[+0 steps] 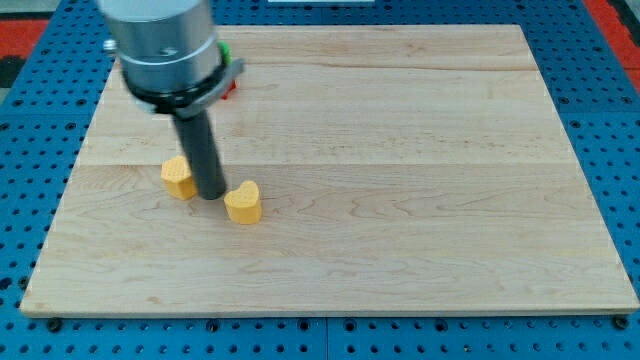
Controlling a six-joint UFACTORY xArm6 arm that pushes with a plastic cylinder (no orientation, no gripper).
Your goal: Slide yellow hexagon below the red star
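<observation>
A yellow hexagon [178,178] lies on the wooden board [400,180] at the view's left. My tip [211,195] stands just right of it, touching or nearly touching its right side. A yellow heart [243,202] lies a little right of and below my tip, apart from it. A red block [228,88], likely the red star, peeks out from behind the arm's grey body [165,45] near the view's top left; most of it is hidden. A bit of a green block [224,50] shows above it.
The board sits on a blue perforated table [610,120]. The arm's wide grey body hides the board's top left corner and what lies under it.
</observation>
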